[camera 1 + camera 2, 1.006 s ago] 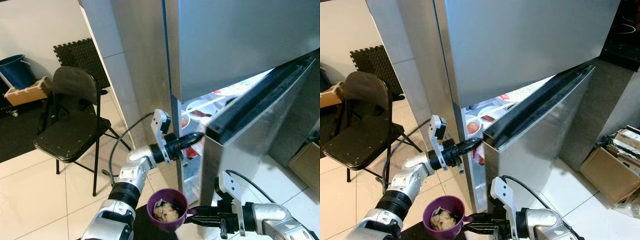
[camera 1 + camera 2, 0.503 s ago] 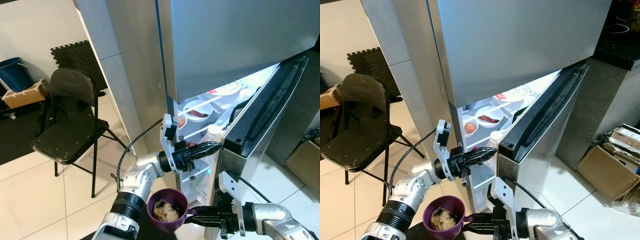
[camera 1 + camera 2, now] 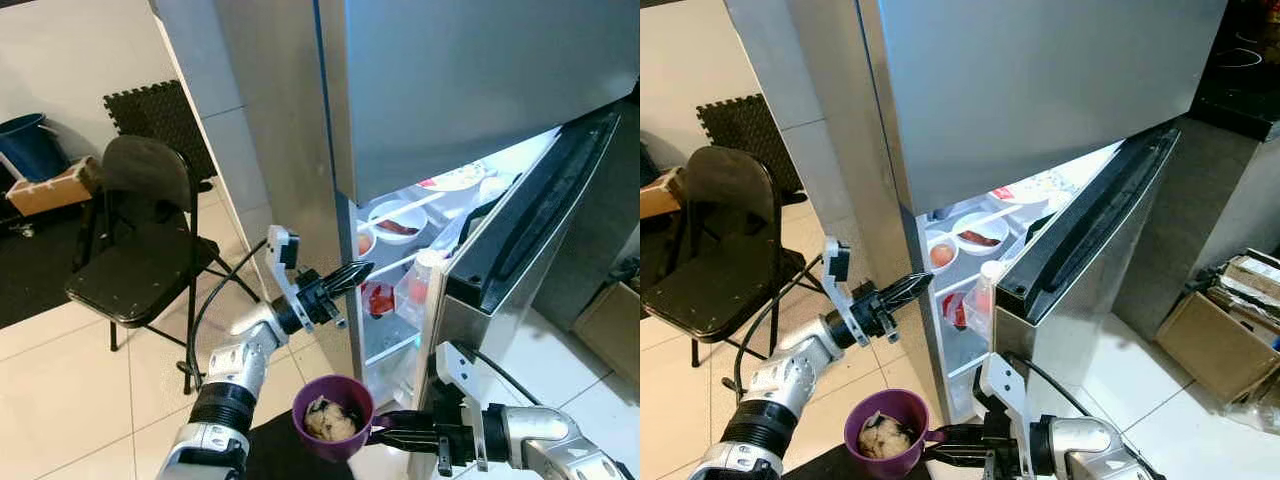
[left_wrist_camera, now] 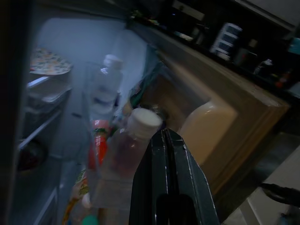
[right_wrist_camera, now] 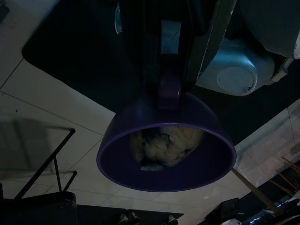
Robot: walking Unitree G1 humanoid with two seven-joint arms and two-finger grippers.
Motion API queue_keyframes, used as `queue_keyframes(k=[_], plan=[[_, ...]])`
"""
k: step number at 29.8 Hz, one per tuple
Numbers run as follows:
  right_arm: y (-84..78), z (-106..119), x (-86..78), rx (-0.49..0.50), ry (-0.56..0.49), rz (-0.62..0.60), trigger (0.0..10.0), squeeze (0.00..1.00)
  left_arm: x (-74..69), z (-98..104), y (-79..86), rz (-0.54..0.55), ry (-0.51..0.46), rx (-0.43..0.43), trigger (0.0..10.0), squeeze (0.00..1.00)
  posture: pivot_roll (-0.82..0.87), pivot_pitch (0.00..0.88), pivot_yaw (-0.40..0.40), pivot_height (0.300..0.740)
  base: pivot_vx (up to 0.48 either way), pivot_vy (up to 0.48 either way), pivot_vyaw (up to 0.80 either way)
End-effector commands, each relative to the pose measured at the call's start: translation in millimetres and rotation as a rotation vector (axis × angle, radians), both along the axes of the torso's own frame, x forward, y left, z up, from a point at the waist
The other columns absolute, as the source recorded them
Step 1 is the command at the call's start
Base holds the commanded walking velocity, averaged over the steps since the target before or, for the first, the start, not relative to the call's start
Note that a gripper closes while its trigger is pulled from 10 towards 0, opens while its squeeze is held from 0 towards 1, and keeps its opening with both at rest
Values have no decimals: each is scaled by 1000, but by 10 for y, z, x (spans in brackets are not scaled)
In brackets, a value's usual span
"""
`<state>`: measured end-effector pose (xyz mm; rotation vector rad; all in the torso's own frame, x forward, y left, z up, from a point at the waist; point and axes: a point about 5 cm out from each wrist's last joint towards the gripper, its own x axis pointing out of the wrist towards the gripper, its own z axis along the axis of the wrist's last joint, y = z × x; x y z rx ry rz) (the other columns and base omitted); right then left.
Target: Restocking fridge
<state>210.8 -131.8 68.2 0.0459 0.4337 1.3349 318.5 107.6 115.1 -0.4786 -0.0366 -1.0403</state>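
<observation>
The steel fridge (image 3: 450, 90) has its lower door (image 3: 520, 250) swung open, lit inside. On its shelves sit white bowls of food (image 3: 397, 222) and a patterned plate (image 4: 49, 63). Capped bottles (image 4: 131, 150) stand in the door rack. My left gripper (image 3: 362, 268) is shut and empty, pointing at the fridge's left front edge, apart from the door. Low in front, my right gripper (image 3: 385, 436) is shut on the handle of a purple bowl (image 3: 333, 418) with pale food in it (image 5: 166, 140).
A black folding chair (image 3: 140, 250) stands on the tiled floor to the left. Behind it are a blue bucket (image 3: 30, 140), a cardboard box (image 3: 55, 185) and a black foam mat (image 3: 165, 115). Another cardboard box (image 3: 1225, 340) lies to the right.
The lower door swung wider open. My left gripper drew back leftward from the door edge to the fridge's left front edge. The purple bowl stayed put in my right gripper.
</observation>
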Motion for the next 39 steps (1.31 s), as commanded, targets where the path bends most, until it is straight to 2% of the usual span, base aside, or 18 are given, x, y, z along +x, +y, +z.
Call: queue_keyframes(k=[1,3,4,6,8,10,16,21,26,31,39], plan=[[19,5,33,3,-11,-9,10000,0,-10,-110,130,61,31,46,10000,0,-95,0,83,740,0,0,0],[21,-22,53,-18,-16,-29,10000,0,-3,-266,215,156,90,89,10000,0,-94,0,81,740,0,0,0],[21,-22,53,-18,-16,-29,10000,0,-3,-266,215,156,90,89,10000,0,-94,0,81,740,0,0,0],[29,-29,57,-22,-16,-34,10000,0,-21,-407,287,222,140,139,10000,0,-94,0,81,740,0,0,0],[34,-29,57,-20,-17,-33,10000,0,-40,-472,314,239,169,156,10000,0,-94,0,80,740,0,0,0],[46,-26,61,-15,-17,-32,10000,0,-74,-608,370,289,230,223,10000,0,-94,0,79,740,0,0,0],[94,-49,75,-6,-24,-39,10000,0,-168,-822,488,364,330,259,10000,0,-89,0,76,740,0,0,0],[101,-38,56,5,-28,-22,10000,0,-304,-1030,637,443,421,310,10000,0,-84,0,74,740,0,0,0],[67,-31,52,-1,-37,-16,10000,0,-367,-1111,735,487,476,314,10000,0,-78,0,72,740,0,0,0],[-8,-6,44,9,-48,-14,10000,0,-481,-1233,854,528,546,353,10000,0,-75,0,75,740,0,0,0],[-42,-16,-15,22,-21,7,10000,0,-567,-1321,883,536,586,390,10000,0,-76,0,75,740,-385,0,0]])
